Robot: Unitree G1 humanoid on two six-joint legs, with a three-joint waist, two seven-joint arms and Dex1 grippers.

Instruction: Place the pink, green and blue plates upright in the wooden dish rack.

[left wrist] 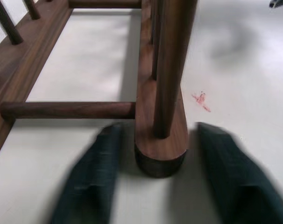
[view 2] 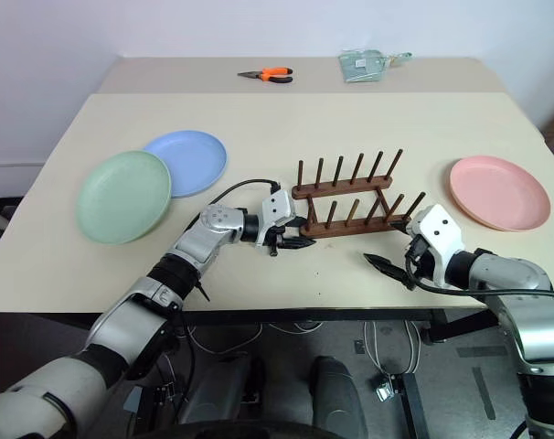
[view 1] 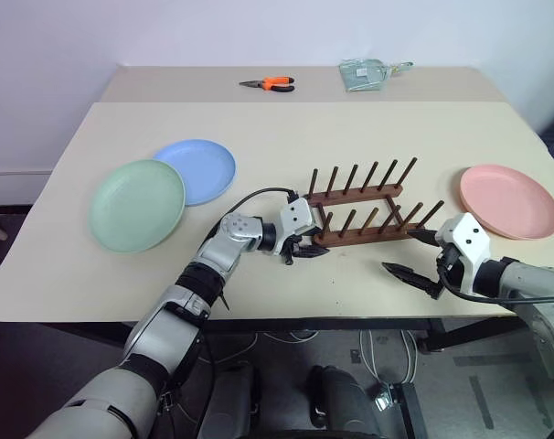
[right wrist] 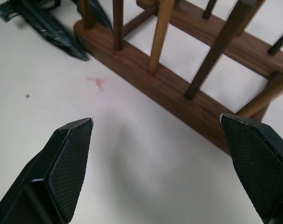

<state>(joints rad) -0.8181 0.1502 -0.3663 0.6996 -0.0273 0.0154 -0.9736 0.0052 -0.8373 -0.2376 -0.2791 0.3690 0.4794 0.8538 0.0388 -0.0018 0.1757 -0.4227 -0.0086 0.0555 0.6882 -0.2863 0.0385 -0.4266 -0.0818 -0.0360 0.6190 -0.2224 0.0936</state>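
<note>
- Left gripper (view 1: 302, 249) at the near-left end of the rack (view 1: 364, 208), fingers (left wrist: 92, 182) spread either side of the near rail's rounded end, not clamped on it.
- Right gripper (view 1: 414, 256) near the rack's near-right end, fingers (right wrist: 67, 163) spread wide, holding nothing, hovering over bare table (view 1: 286, 119).
- Rack standing empty in the middle of the table, pegs upright, no plate in it yet.
- Green plate (view 1: 137, 204) lying flat at the left, blue plate (view 1: 200, 170) just beyond it with its edge tucked under or against the green one; cannot tell which.
- Pink plate (view 1: 509, 201) flat at the right, well apart from the other two.
- Risk: closing the left fingers on the rail end and pulling likely drags or twists the light rack, spoiling its alignment for loading.
- Risk: right fingers sweeping in low may knock the splayed pegs at the near-right end and tip the rack.
- Risk: flat, shallow plates offer little rim to pinch; a poor bite probably lets one slide across the smooth top.
- Risk: lifting green first may drag blue along where they overlap.
- Pliers (view 1: 270, 84) and plastic packet (view 1: 364, 73) far back, out of the way.
</note>
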